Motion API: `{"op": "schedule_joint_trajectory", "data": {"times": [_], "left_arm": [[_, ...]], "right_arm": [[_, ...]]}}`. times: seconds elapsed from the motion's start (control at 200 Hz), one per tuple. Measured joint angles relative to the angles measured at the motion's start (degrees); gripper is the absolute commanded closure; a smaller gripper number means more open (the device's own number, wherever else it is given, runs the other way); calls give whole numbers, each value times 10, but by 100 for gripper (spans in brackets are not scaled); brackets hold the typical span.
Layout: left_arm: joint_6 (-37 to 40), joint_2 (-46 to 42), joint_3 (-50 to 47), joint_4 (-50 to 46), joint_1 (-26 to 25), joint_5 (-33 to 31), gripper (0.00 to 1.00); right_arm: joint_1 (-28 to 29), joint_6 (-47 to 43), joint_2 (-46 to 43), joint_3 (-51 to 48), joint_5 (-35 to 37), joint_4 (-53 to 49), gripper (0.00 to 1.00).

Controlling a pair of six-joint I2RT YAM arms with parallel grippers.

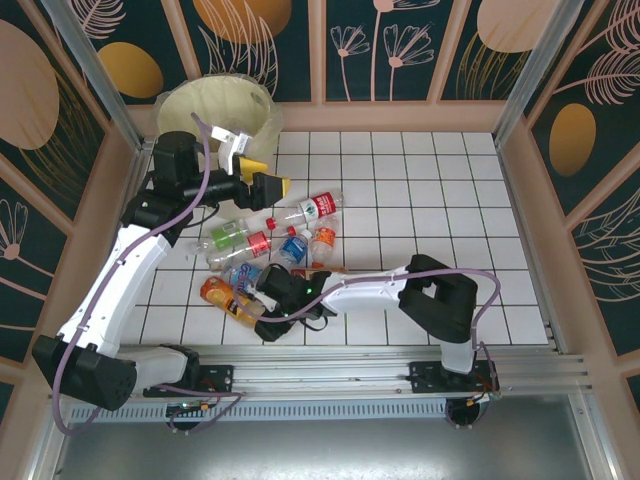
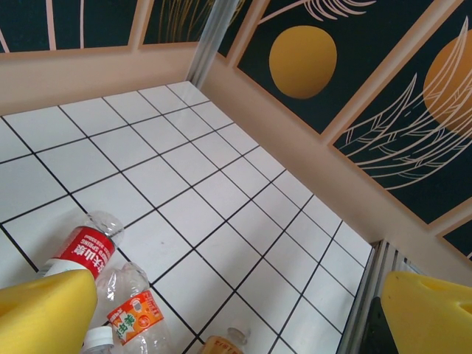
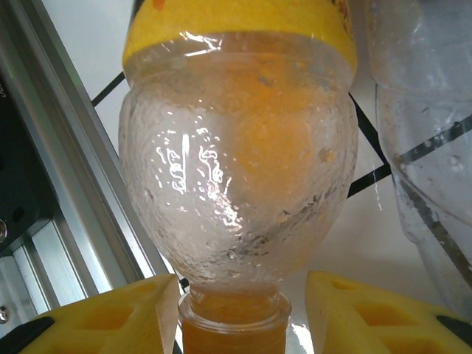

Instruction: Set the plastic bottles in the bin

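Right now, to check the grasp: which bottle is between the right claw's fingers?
The orange bottle with the yellow label: its neck lies between the right claw's fingers, while the clear bottle beside it lies outside them.

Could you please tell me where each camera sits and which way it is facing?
Top external: above and behind the arms, looking down on the table; both arms and the bin show.
Left wrist: on the left gripper near the bin, looking across the table toward the right wall; its open yellow jaws frame mostly bare tiles, with a red-labelled bottle off to the left.
Right wrist: on the right gripper, low by the near rail, close on the orange bottle between its jaws.
Shared: top external shows both bottles too.
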Motion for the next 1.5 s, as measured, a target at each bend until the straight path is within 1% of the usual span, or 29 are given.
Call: {"op": "schedule_joint_trajectory", "data": {"times": [0.12,0.195,0.255,0.345,0.59,0.866,1.241,1.501], "left_arm": [[0,0,0,0,0,0,1],[0,0,0,0,0,0,1],[0,0,0,0,0,0,1],[0,0,-2,0,0,0,2],[0,0,-5,0,0,0,2],[0,0,-5,2,0,0,2],[0,0,-7,10,0,1,2],[0,0,-7,13,0,5,1]], "right_arm": [[1,0,8,4,0,-2,49],[1,0,9,5,0,-2,51],[1,0,9,5,-1,-2,54],[1,-1,10,5,-2,-2,60],[2,0,11,5,-2,-5,65],[3,0,5,0,-7,-3,66],[3,-1,-25,-18,-36,18,67],[3,0,-32,-24,-41,26,67]]}}
